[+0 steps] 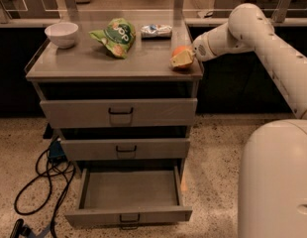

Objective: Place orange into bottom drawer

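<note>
Down on the left, on the speckled floor, we see a tangle of black cables [38, 187] running beside the grey cabinet [35, 86]. Up on its worktop [89, 64], a white bowl [62, 33] stands upright near the far left corner. To its right, about the middle of the worktop, a green snack bag [116, 36] lies crumpled, and just beyond it a small white packet [156, 30] lies flat by the back edge, close to the bag; whether the two touch we cannot say.

Below the worktop the cabinet front carries three grey drawers, each with a black handle. The top drawer [119, 112] and the middle drawer [125, 148] are pushed nearly in. The bottom drawer [128, 188] is pulled well out towards us, so we look down onto its flat tray floor.

Further right, the orange [178, 50] sits on the worktop at the front right corner, well above the open bottom drawer and not in it. The pincer [182, 59] is right at the orange, its tan tip covering the fruit's lower near side. We cannot tell whether the pincer is apart or clamped on the fruit. The white arm [252, 29] reaches in from the right, level with the worktop, and slopes down the right edge to the robot's rounded white body [275, 177] in the near right corner.
</note>
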`<state>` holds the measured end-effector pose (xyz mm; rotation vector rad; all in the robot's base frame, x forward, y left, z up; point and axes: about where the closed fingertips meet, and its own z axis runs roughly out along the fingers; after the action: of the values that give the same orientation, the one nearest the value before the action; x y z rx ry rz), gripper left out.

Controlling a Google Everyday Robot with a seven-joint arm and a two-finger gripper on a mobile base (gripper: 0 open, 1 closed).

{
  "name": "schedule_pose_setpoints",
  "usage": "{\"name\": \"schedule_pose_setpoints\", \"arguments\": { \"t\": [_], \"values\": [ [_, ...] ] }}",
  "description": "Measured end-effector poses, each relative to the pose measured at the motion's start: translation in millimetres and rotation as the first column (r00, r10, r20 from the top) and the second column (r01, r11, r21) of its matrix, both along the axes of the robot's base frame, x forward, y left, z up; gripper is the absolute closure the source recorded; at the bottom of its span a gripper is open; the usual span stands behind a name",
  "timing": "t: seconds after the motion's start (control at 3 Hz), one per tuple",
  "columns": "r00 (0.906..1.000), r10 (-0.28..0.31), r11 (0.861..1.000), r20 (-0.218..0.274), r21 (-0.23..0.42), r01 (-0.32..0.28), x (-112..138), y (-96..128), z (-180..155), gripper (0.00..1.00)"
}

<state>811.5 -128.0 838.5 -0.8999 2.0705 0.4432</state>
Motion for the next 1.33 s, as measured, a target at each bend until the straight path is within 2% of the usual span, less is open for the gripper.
{"name": "schedule_pose_setpoints", "arguments": {
  "t": [0.33,0.67,1.0,1.33],
  "values": [
    [0.9995,0.005,1.000,-0.031,-0.003,-0.005,-18,-3,0,1.00],
    [0.9996,0.022,0.999,-0.017,-0.042,-0.023,-69,-29,21,1.00],
    [0.9959,0.086,0.994,-0.029,-0.066,-0.088,-163,-45,44,1.00],
    [0.9699,0.199,0.978,-0.140,-0.038,-0.206,-268,-50,17,1.00]
  ]
}}
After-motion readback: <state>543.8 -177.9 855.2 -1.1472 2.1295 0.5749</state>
